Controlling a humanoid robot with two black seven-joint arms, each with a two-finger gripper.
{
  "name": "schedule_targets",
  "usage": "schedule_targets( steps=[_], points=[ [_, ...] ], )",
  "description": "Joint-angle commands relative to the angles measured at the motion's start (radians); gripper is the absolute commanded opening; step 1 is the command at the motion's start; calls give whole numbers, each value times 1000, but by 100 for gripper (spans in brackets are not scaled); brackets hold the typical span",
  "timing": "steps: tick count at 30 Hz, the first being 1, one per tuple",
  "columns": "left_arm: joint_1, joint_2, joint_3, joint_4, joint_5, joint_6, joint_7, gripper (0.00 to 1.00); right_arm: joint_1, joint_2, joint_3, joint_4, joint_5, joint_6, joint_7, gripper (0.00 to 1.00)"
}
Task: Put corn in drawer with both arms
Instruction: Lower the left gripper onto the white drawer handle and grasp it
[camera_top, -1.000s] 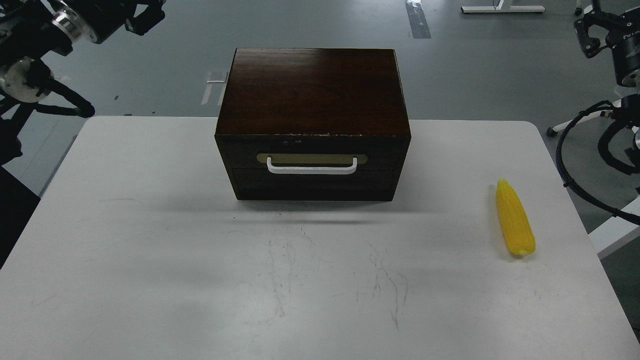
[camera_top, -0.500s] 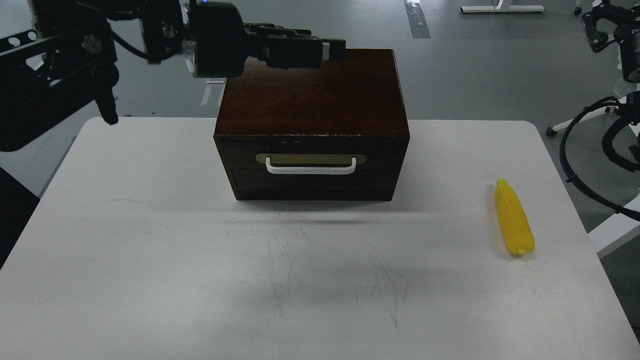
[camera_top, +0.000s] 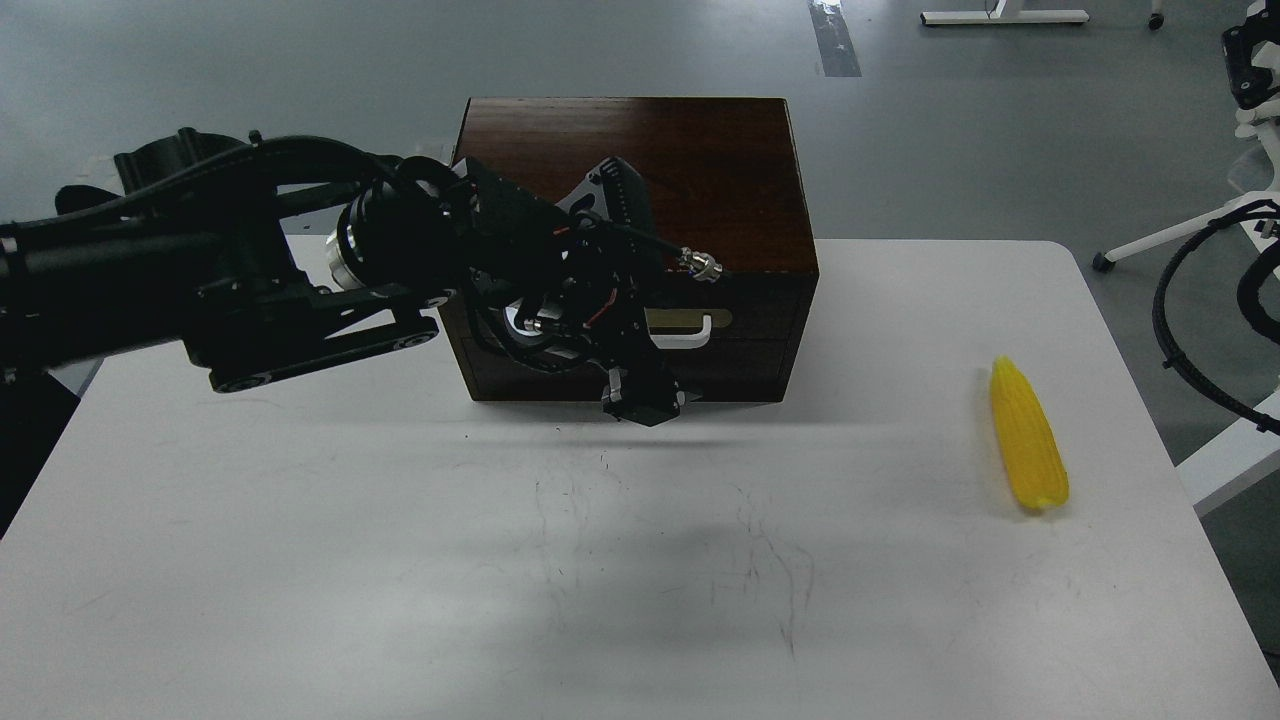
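Note:
The yellow corn (camera_top: 1028, 450) lies on the white table (camera_top: 300, 560) at the right, tip pointing away from me. The dark brown box (camera_top: 700, 170) stands at the back middle with its drawer (camera_top: 760, 340) shut. My left arm reaches in from the left across the drawer front. My left gripper (camera_top: 642, 404) hangs down in front of the drawer's lower edge, dark, with its fingers not told apart. It hides most of the white handle (camera_top: 697, 337). Only a bit of my right gripper (camera_top: 1246, 72) shows at the top right edge, far from the corn.
The right arm's black cables (camera_top: 1190, 340) loop beside the table's right edge. White table legs (camera_top: 1005, 17) stand on the grey floor behind. The table front bears faint scratch marks (camera_top: 770, 570).
My left arm has swung down from above the box to in front of the drawer, its gripper now pointing down over the handle. The right gripper has drifted right, almost out of view.

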Motion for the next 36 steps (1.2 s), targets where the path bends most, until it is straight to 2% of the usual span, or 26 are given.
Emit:
schedule_targets(
  steps=[1,9,16,23,31,36],
  points=[
    [-1,-2,41,6,13,0,-1,93,-1,-6,1,-30,0,0,0,100],
    [2,-3,45,61,19,0,-1,93,0,-27,1,-53,0,0,0,100],
    [3,1,77,61,19,0,-7,93,0,-29,1,-53,0,0,0,100],
    [5,5,97,64,25,0,-27,87,0,-29,1,-53,0,0,0,100],
    [20,8,105,87,88,0,-31,87,0,-41,1,-53,0,0,0,100],
    [19,6,104,86,90,0,-50,87,0,-41,3,-51,0,0,0,100]
  ],
)
